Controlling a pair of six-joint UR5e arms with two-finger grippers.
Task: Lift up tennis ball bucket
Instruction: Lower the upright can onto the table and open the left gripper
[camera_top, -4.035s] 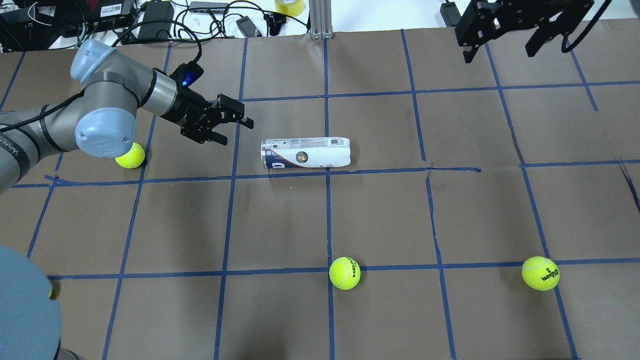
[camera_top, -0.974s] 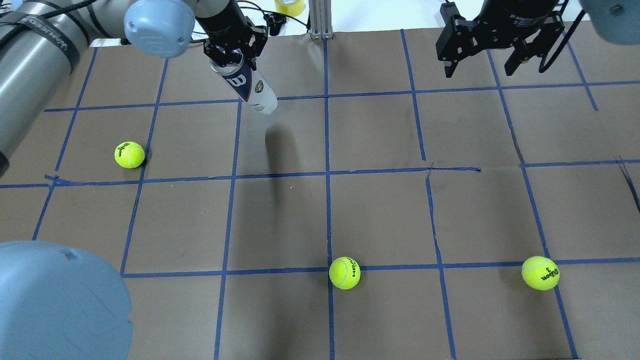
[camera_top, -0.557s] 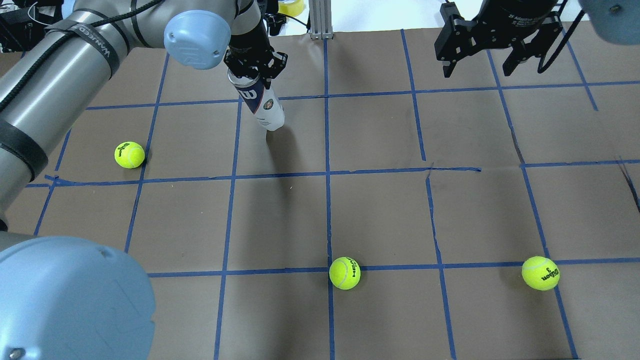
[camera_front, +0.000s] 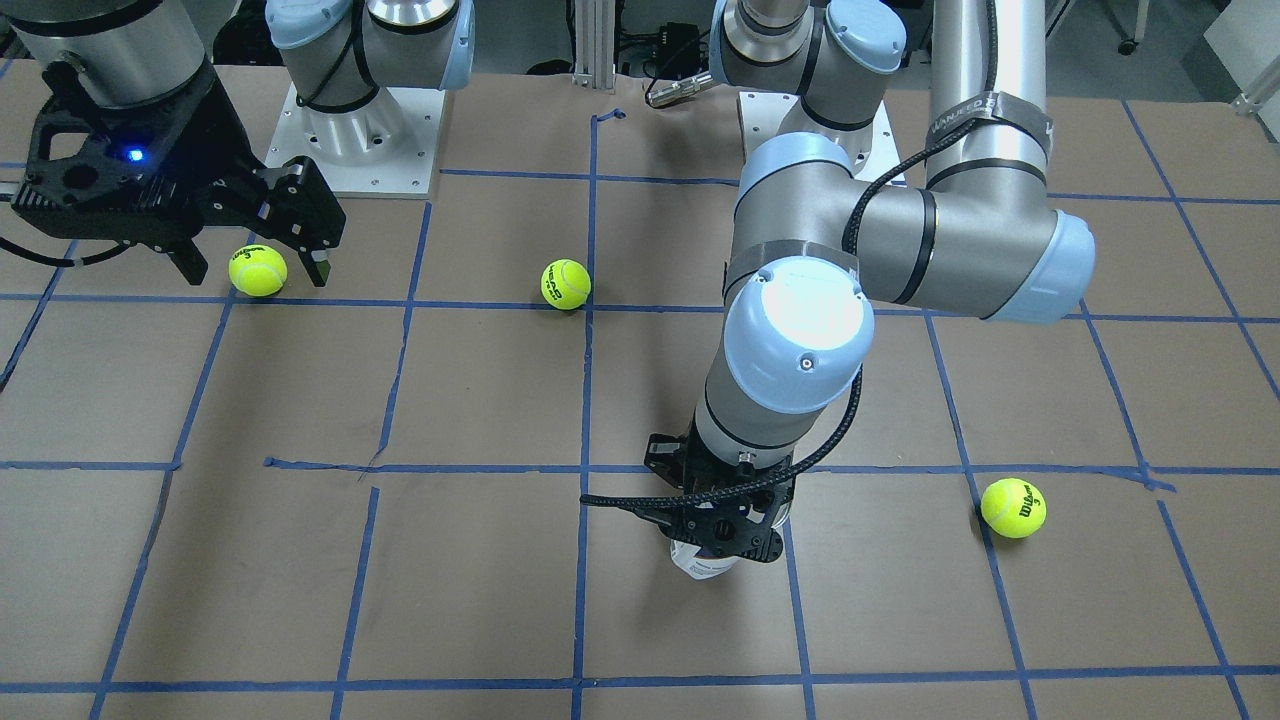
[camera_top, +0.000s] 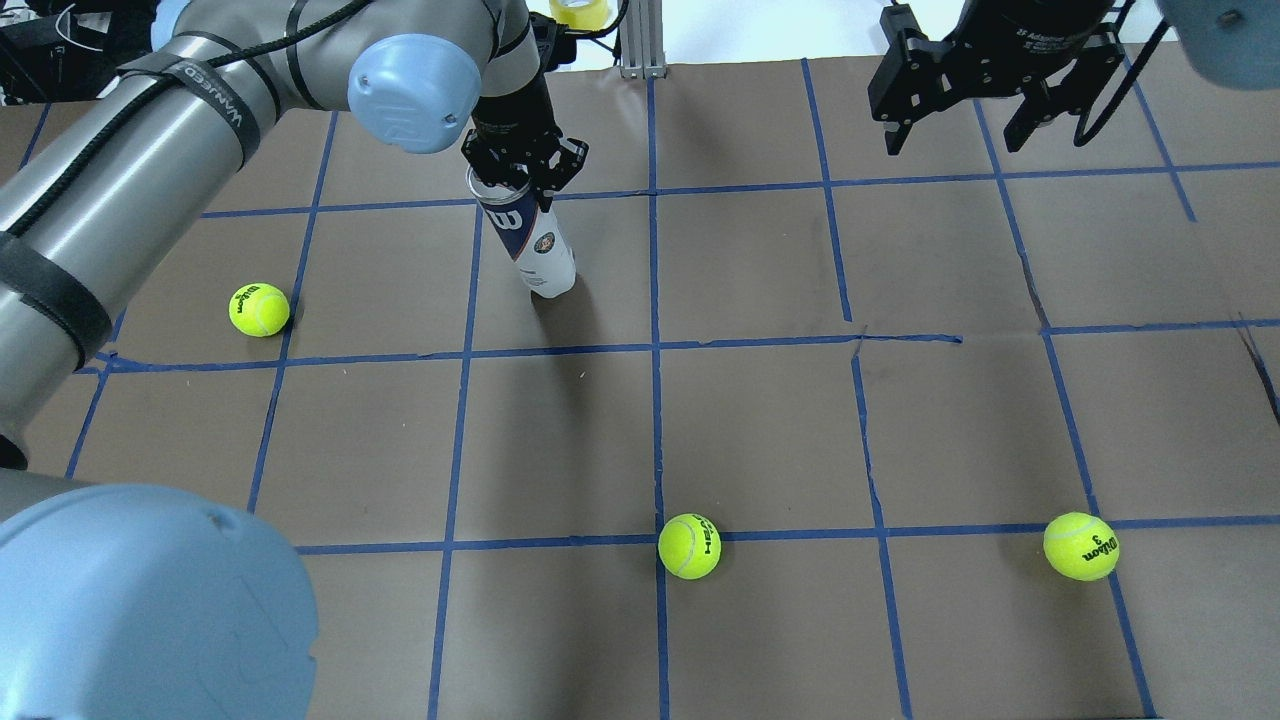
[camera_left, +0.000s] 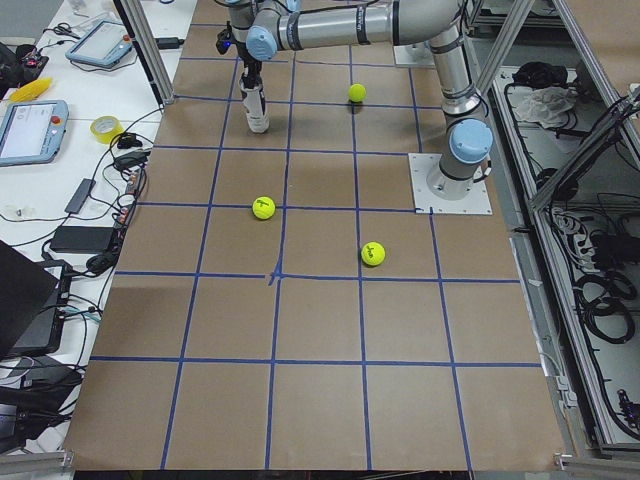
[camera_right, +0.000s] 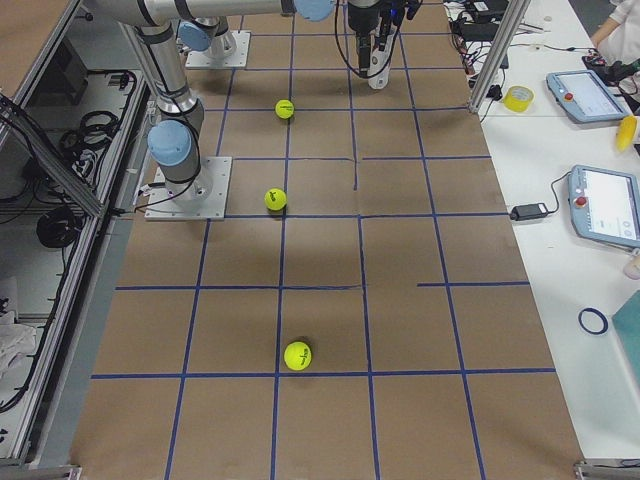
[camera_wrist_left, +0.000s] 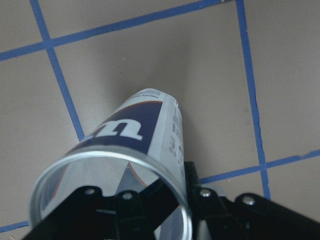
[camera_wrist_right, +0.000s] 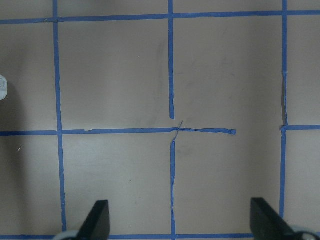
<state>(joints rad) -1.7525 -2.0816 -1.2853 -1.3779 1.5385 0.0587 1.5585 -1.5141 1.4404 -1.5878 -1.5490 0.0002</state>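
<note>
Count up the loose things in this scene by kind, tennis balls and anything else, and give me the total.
tennis balls: 5
tennis ball bucket: 1, gripped at its top end by the left pincer
total: 6

Seen from across the bench (camera_front: 300, 600), the left arm's wrist (camera_front: 745, 420) and left pincer (camera_front: 722, 528) cover nearly all of the slim clear plastic cylindrical can with the white and navy label (camera_front: 703, 568); only its lower end shows. The left wrist camera crops the can's near rim. The right wrist camera catches just the right pincer's (camera_wrist_right: 181, 217) fingertips and an unidentifiable white sliver (camera_wrist_right: 2, 87) at its left edge.
</note>
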